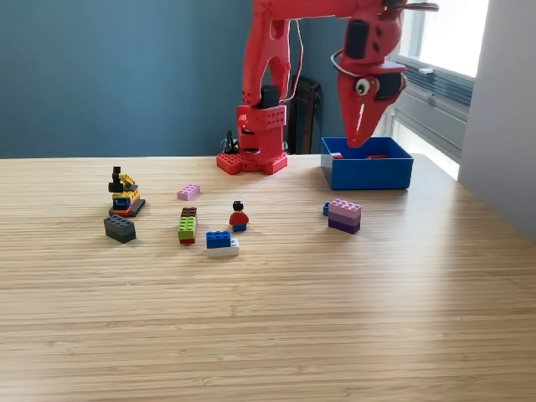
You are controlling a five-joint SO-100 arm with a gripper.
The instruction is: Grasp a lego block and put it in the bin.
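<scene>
The blue bin (368,174) stands at the back right of the wooden table, with red pieces (377,156) showing inside it. My red gripper (361,141) hangs tip-down just over the bin's left half. Its jaws meet at the tip and I see nothing between them. Lego blocks lie on the table to the left and in front of the bin: a pink and purple stack (344,215), a blue and white block (221,243), a green stack (188,227), a pink block (188,192) and a dark grey block (120,229).
The arm's red base (253,159) stands at the back centre, left of the bin. A small minifigure (239,217) stands mid-table, and a yellow and black build (124,194) sits at the left. A window and a wall close off the right side.
</scene>
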